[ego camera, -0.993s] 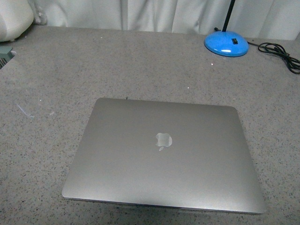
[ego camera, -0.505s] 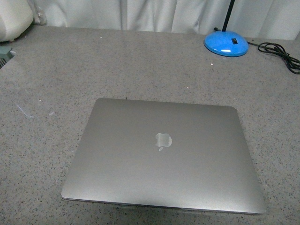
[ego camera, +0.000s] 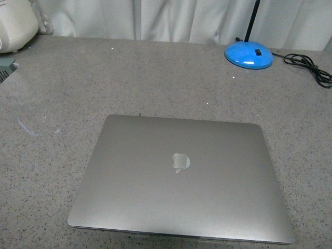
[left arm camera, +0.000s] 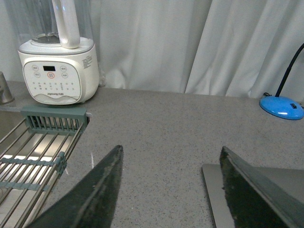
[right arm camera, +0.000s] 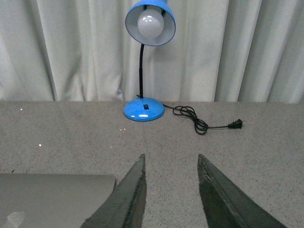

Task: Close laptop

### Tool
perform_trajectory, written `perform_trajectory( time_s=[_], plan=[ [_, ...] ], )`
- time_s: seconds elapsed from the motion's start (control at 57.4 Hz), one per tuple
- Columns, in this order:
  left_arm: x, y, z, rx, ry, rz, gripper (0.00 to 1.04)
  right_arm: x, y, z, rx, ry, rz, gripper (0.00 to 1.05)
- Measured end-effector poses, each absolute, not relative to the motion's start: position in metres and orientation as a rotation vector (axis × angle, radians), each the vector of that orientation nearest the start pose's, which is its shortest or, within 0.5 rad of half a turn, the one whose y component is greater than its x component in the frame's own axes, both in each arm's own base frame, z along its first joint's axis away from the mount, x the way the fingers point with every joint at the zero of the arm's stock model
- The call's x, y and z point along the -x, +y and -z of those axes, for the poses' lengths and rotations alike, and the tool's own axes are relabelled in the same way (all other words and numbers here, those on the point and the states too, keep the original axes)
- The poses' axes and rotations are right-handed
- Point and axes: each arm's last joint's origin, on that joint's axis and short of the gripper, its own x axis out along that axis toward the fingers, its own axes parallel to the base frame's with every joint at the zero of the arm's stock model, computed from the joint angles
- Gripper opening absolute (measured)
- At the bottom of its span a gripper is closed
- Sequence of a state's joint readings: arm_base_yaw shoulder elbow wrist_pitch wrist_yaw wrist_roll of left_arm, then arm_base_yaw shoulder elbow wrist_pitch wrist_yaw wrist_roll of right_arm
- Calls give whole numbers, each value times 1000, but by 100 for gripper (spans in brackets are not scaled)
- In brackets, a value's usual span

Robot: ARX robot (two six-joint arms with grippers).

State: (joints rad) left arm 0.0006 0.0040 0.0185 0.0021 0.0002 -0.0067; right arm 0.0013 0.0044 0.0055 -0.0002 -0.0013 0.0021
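Note:
The grey-silver laptop [ego camera: 179,179] lies flat on the grey speckled counter with its lid shut and the apple logo facing up. Neither arm shows in the front view. My left gripper [left arm camera: 168,154] is open and empty above the counter, beside the laptop's corner [left arm camera: 213,190]. My right gripper [right arm camera: 171,159] is open and empty above the counter, with the laptop's other corner [right arm camera: 52,199] beside it. The keyboard and screen are hidden under the lid.
A blue desk lamp [ego camera: 249,54] stands at the back right, its black cord [ego camera: 308,65] trailing right; it also shows in the right wrist view [right arm camera: 145,109]. A white blender [left arm camera: 59,71] and a metal drying rack [left arm camera: 33,152] stand at the left. White curtains hang behind.
The front view has tilted slightly, so the laptop and lamp sit a little lower in the picture. The laptop stays shut and still.

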Motion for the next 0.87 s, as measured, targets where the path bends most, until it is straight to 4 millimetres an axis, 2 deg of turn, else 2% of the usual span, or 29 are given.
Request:
perform_trajectory(
  time_s=[0.157,0.209,0.279,0.871],
  plan=[
    [-97,0,-170,6,-17,0,99,-98,0,-165,-2,-1,-2,90],
    [-97,0,-170,4,-17,0,99,-98,0,-165,-3,-1,-2,97],
    [-97,0,-170,4,-17,0,98,-98,0,-165,-3,-1,-2,95],
    [-97,0,-170,4,-17,0,98,-98,0,-165,-3,-1,-2,95]
  ],
)
